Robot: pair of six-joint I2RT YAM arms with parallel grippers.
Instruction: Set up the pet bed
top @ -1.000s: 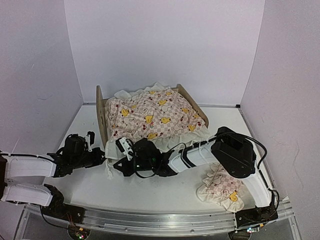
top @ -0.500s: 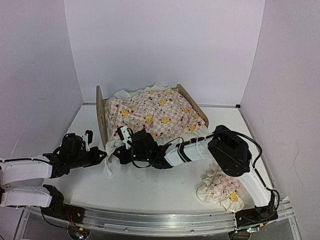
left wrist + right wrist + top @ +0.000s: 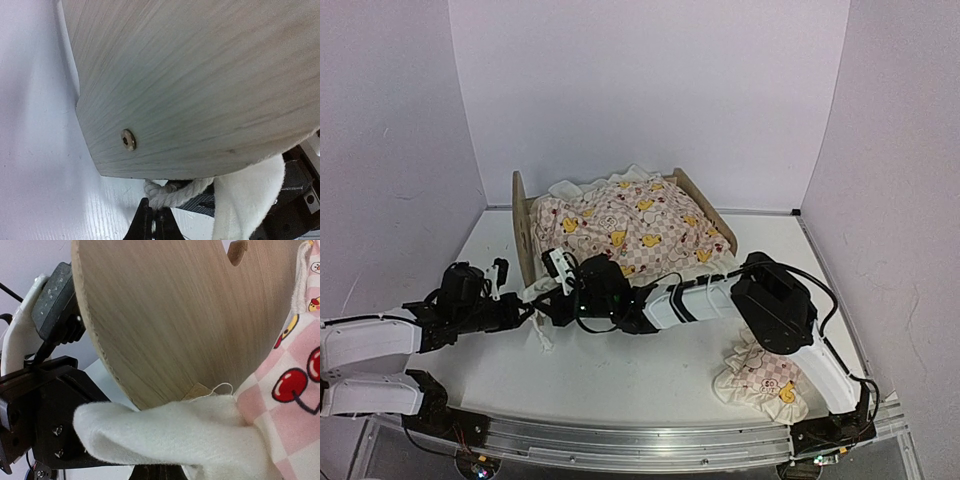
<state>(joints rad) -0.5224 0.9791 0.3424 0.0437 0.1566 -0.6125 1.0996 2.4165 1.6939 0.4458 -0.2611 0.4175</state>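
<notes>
At the near right of the table (image 3: 620, 385), beside the right arm's base, a small frilled pillow (image 3: 765, 378) printed with cartoons lies flat. Further in, both arms reach toward the front left corner of the pet bed (image 3: 703, 210). The left gripper (image 3: 155, 215) comes in low from the left. Its fingers are pinched together on a twisted white strand of the quilt (image 3: 630, 228) edge, just below the bottom curve of the headboard (image 3: 200, 75). A single screw (image 3: 128, 140) sits in the wood there. The right gripper (image 3: 157, 472) reaches across from the right and meets it tip to tip. A thick white fold of the quilt's border lies over its fingers and hides most of them, though they look clamped on that fold. Behind the grippers, the pet bed stands mid-table toward the back wall. Its rounded light-wood headboard is on the left and its low footboard on the right. The pink checked quilt, with cherries and yellow figures, is spread rumpled across the frame, its white frill spilling over the near side.
</notes>
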